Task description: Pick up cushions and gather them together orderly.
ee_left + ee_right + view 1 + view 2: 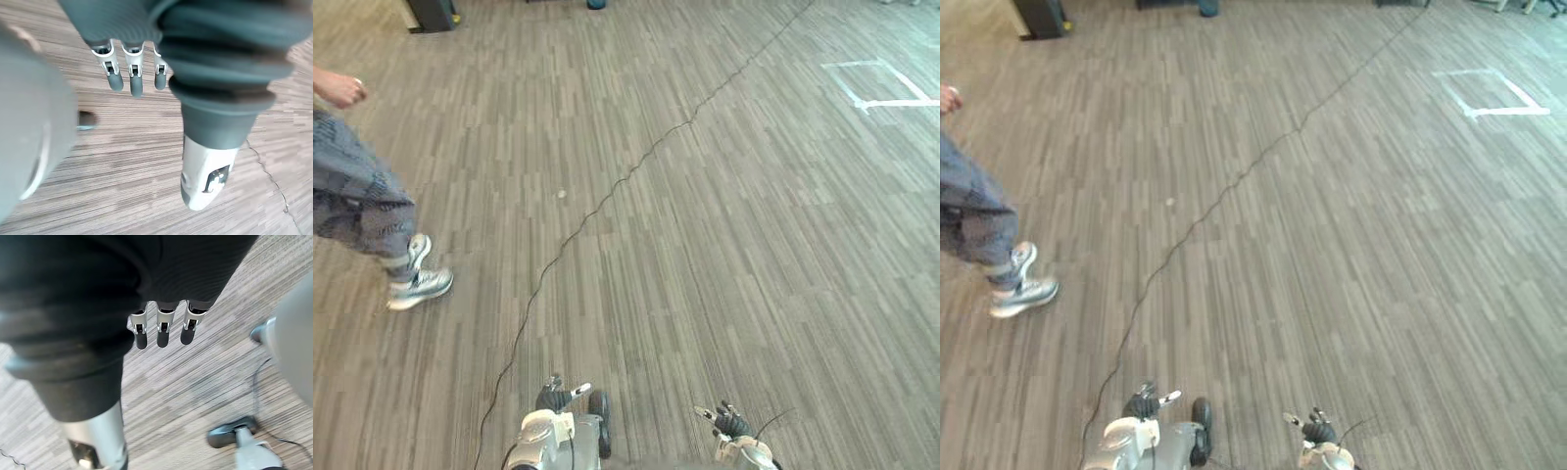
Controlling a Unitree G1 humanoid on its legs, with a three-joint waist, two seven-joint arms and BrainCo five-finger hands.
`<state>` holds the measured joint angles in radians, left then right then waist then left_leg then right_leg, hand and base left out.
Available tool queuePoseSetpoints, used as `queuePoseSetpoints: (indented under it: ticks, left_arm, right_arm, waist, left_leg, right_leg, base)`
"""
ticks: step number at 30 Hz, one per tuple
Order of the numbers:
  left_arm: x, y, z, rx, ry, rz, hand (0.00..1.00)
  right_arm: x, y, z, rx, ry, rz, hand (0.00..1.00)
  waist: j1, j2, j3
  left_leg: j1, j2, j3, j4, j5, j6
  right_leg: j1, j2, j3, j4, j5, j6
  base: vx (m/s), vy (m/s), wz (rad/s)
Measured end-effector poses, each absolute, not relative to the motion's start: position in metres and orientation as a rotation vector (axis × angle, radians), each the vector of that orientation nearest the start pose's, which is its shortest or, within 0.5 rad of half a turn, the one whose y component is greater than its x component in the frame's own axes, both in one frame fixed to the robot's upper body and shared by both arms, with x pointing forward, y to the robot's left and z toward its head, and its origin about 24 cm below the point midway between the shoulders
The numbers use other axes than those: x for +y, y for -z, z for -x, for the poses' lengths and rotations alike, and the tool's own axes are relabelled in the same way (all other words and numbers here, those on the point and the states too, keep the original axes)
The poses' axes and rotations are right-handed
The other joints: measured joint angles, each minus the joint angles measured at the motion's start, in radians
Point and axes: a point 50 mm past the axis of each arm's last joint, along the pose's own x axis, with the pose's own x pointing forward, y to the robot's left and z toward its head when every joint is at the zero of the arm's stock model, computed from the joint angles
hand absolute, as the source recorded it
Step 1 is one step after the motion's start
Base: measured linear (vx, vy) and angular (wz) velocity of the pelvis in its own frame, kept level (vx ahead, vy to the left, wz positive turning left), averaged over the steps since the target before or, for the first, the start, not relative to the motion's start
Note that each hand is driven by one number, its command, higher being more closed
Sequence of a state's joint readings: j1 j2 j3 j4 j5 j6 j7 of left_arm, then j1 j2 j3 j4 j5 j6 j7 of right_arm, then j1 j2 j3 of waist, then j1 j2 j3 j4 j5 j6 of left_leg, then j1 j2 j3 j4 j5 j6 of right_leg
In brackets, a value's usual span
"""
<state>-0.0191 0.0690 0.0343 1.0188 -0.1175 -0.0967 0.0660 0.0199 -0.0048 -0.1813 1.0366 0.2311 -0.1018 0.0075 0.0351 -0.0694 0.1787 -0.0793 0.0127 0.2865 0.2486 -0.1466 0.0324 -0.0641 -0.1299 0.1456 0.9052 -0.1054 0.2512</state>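
Observation:
My left hand (554, 397) hangs low at the bottom edge of the eye views, over bare wood-pattern floor. In its wrist view its fingers (135, 81) are straight and relaxed, with nothing held. My right hand (732, 423) hangs beside it to the right, also low over the floor. Its fingers (164, 333) point down, loosely straight, and hold nothing. Both hands are open and touch nothing.
A person (357, 201) in grey patterned trousers and pale sneakers (419, 284) stands at the left edge, one hand (340, 88) raised. White tape marks (881, 88) lie on the floor at the far right. A dark stand base (433, 14) sits at the far left.

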Motion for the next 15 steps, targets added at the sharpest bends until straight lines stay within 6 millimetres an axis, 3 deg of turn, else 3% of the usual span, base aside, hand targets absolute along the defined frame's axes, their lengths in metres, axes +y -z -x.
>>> queuePoseSetpoints:
  ticks: [1,3,4,6,7,9,10,11,12,13,14,15]
  left_arm:
    - [0.183,0.145,-0.146,0.912,-0.175,0.015,0.0]
    - [0.18,0.147,-0.143,0.927,-0.162,0.013,0.0]
    - [0.18,0.147,-0.142,0.932,-0.164,0.012,0.0]
    - [0.18,0.148,-0.141,0.948,-0.163,0.009,0.0]
    - [0.18,0.148,-0.142,0.946,-0.16,0.01,0.0]
    - [0.178,0.148,-0.144,0.942,-0.153,0.012,0.0]
    - [0.177,0.148,-0.144,0.944,-0.15,0.013,0.0]
    - [0.177,0.148,-0.143,0.946,-0.148,0.011,0.0]
    - [0.175,0.15,-0.14,0.956,-0.146,0.015,0.0]
    - [0.173,0.15,-0.14,0.958,-0.145,0.024,0.0]
    - [0.165,0.152,-0.136,0.973,-0.141,0.053,0.0]
    - [0.164,0.153,-0.135,0.974,-0.163,0.075,0.0]
  right_arm:
    - [-0.179,0.151,-0.13,0.913,0.296,-0.277,0.0]
    - [-0.185,0.147,-0.137,0.891,0.254,-0.207,0.0]
    - [-0.186,0.146,-0.139,0.887,0.249,-0.202,0.0]
    - [-0.187,0.143,-0.143,0.866,0.244,-0.202,0.0]
    - [-0.188,0.143,-0.145,0.861,0.242,-0.201,0.0]
    - [-0.189,0.142,-0.147,0.86,0.242,-0.197,0.0]
    - [-0.189,0.142,-0.146,0.863,0.244,-0.198,0.0]
    - [-0.189,0.143,-0.145,0.864,0.246,-0.198,0.0]
    - [-0.193,0.142,-0.145,0.86,0.251,-0.193,0.0]
    - [-0.194,0.141,-0.147,0.855,0.253,-0.191,0.0]
    - [-0.199,0.139,-0.15,0.843,0.257,-0.182,0.0]
    - [-0.199,0.139,-0.15,0.842,0.258,-0.182,0.0]
  waist:
    - [-0.01,0.007,0.009]
    - [-0.026,0.033,0.027]
    - [-0.027,0.035,0.029]
    - [-0.045,0.04,0.031]
    - [-0.051,0.042,0.032]
    - [-0.054,0.042,0.034]
    - [-0.059,0.041,0.035]
    - [-0.061,0.039,0.034]
    - [-0.085,0.044,0.038]
    - [-0.085,0.064,0.041]
    - [-0.082,0.103,0.042]
    - [-0.081,0.11,0.042]
  left_leg:
    - [0.042,0.0,0.002,-0.006,-0.012,0.001]
    - [0.205,0.011,0.04,-0.099,-0.031,0.001]
    - [0.237,0.013,0.051,-0.127,-0.031,0.0]
    - [0.326,0.025,0.101,-0.192,-0.038,-0.012]
    - [0.334,0.03,0.11,-0.2,-0.044,-0.022]
    - [0.38,0.034,0.133,-0.238,-0.067,-0.058]
    - [0.402,0.031,0.13,-0.244,-0.079,-0.077]
    - [0.411,0.029,0.129,-0.244,-0.083,-0.083]
    - [0.461,0.039,0.107,-0.243,-0.09,-0.098]
    - [0.467,0.055,0.108,-0.236,-0.088,-0.101]
    - [0.452,0.099,0.105,-0.134,-0.079,-0.118]
    - [0.414,0.137,0.098,0.014,-0.067,-0.139]
  right_leg:
    - [-0.03,-0.017,-0.048,0.075,-0.021,-0.04]
    - [-0.12,-0.061,-0.222,0.133,-0.114,-0.179]
    - [-0.137,-0.061,-0.252,0.114,-0.134,-0.188]
    - [-0.225,-0.055,-0.412,-0.111,-0.165,-0.204]
    - [-0.243,-0.049,-0.447,-0.189,-0.154,-0.21]
    - [-0.282,-0.01,-0.539,-0.548,-0.01,-0.253]
    - [-0.284,0.004,-0.544,-0.667,0.059,-0.253]
    - [-0.284,0.006,-0.544,-0.7,0.077,-0.253]
    - [-0.269,0.026,-0.538,-0.692,0.221,-0.334]
    - [-0.27,0.038,-0.539,-0.669,0.201,-0.346]
    - [-0.272,0.076,-0.533,-0.603,0.122,-0.362]
    - [-0.254,0.096,-0.517,-0.586,0.081,-0.372]
  base:
    - [0.44,0.154,-0.44]
    - [0.39,0.127,-0.46]
    - [0.41,0.114,-0.56]
    - [0.48,0.032,-0.32]
    - [0.4,-0.026,-0.2]
    - [0.4,-0.079,-0.18]
    - [0.49,-0.123,-0.07]
    - [0.66,-0.205,0.02]
    - [0.57,-0.194,-0.06]
    - [0.66,-0.274,-0.3]
    - [0.52,-0.288,-0.54]
    - [0.52,-0.296,-0.57]
